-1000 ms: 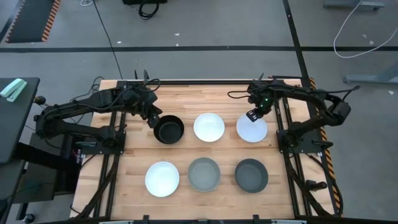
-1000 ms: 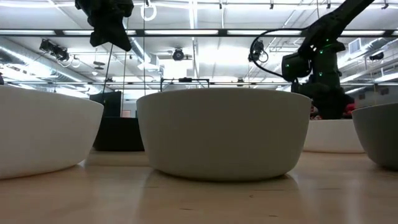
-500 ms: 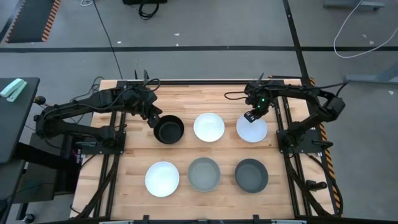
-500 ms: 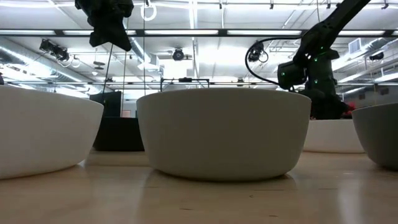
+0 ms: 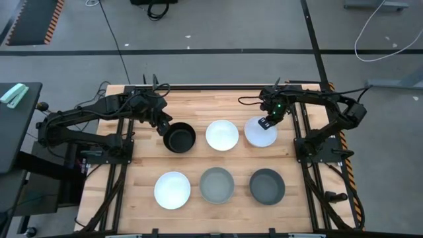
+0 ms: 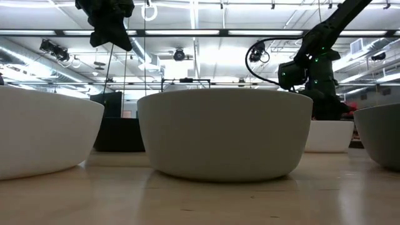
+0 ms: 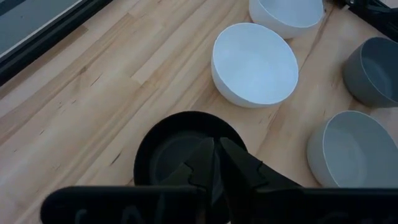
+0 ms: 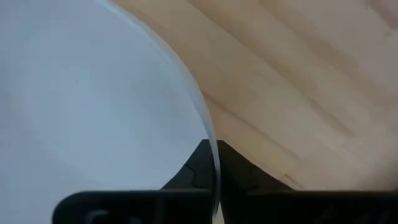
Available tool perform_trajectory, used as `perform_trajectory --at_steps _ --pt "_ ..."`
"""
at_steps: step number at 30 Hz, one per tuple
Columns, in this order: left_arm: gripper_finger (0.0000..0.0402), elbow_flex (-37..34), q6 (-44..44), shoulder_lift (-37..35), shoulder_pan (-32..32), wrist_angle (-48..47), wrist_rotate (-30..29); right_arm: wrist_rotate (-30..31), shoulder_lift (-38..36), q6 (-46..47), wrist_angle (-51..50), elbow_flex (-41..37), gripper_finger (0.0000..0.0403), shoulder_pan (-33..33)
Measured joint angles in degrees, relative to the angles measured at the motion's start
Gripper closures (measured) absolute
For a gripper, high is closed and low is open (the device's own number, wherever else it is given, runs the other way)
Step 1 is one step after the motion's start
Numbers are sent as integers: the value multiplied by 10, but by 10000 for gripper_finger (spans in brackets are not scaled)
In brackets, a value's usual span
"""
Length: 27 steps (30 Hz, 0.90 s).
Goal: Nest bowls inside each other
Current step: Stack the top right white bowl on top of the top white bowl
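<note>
Where right claw (image 8: 214, 163) pinches white bowl (image 8: 93, 106), rim cropped

wooden table (image 5: 218, 99), six bowls (image 5: 222, 135) on it

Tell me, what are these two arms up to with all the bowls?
They are gathering bowls to stack one inside another. The right pincer is shut on the rim of a white bowl in the back row, beside the middle white bowl. The left pincer hangs above the black bowl. A third white bowl, a mid grey bowl and a dark grey bowl sit untouched in front.
</note>
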Motion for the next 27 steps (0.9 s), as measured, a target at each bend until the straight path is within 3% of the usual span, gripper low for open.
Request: perform_trajectory --at_steps 9,17,27 --pt "378 0 5 0 0 0 -1 6 -19 1 -38 92 399 9" --pt "369 0 6 0 8 0 -15 7 -4 7 -100 246 400 81" --pt "383 0 5 0 56 0 -16 6 101 30 -162 403 401 182"
